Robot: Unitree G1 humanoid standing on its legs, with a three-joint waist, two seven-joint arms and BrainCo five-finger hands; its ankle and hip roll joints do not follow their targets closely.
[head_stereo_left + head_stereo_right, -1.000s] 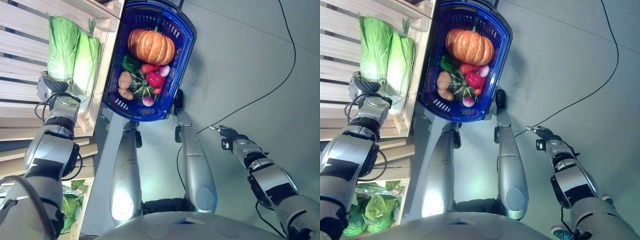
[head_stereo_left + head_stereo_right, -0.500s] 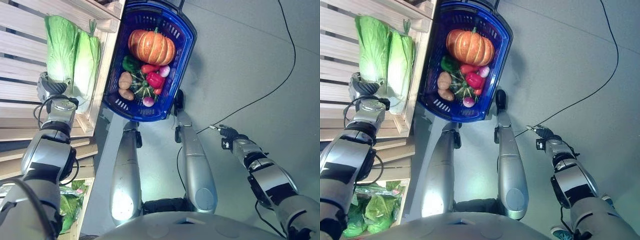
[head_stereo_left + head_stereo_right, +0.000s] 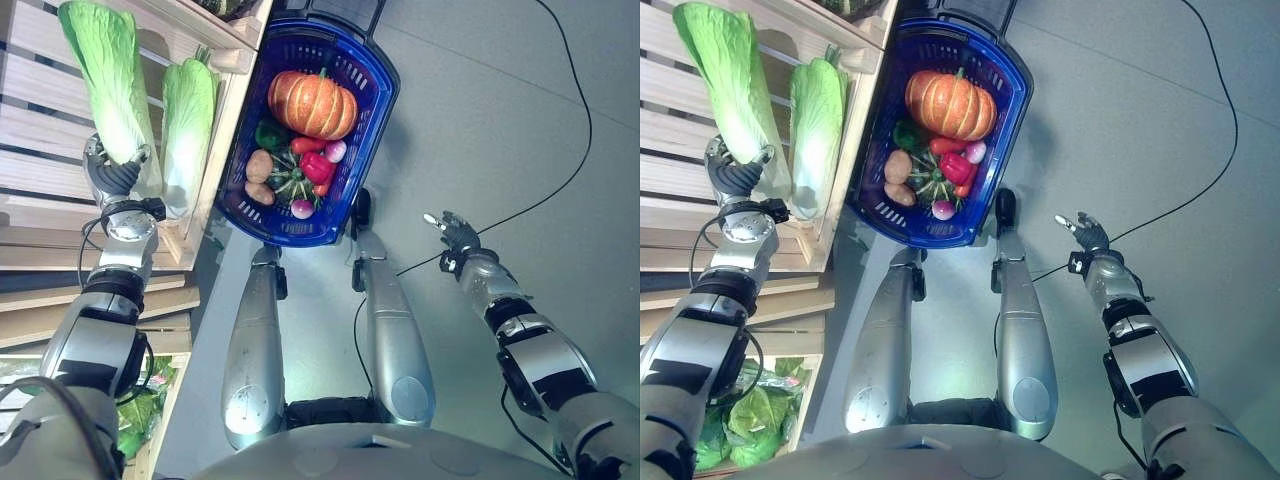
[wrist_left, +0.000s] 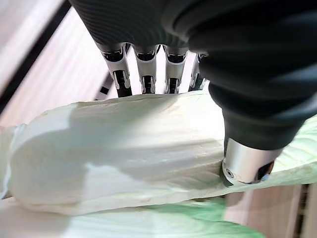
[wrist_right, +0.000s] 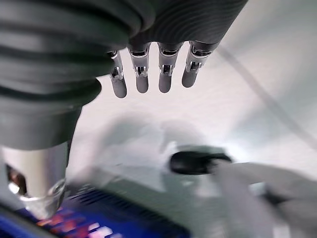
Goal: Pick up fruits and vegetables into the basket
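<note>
Two cabbages: left hand (image 3: 116,172) grips one cabbage (image 3: 105,75); another cabbage (image 3: 187,125) lies at the wooden shelf (image 3: 40,215) edge beside the basket (image 3: 375,110). Right hand (image 3: 452,230) hangs open, empty.

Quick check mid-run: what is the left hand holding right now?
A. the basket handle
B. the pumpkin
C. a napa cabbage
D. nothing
C: the left hand has fingers and thumb curled round the pale stem end of a napa cabbage, raised off the wooden shelf.

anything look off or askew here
One napa cabbage is tilted away from the other cabbage on the wooden shelf, because the left hand is gripping it. The blue basket looks tidy, nothing spilled.
</note>
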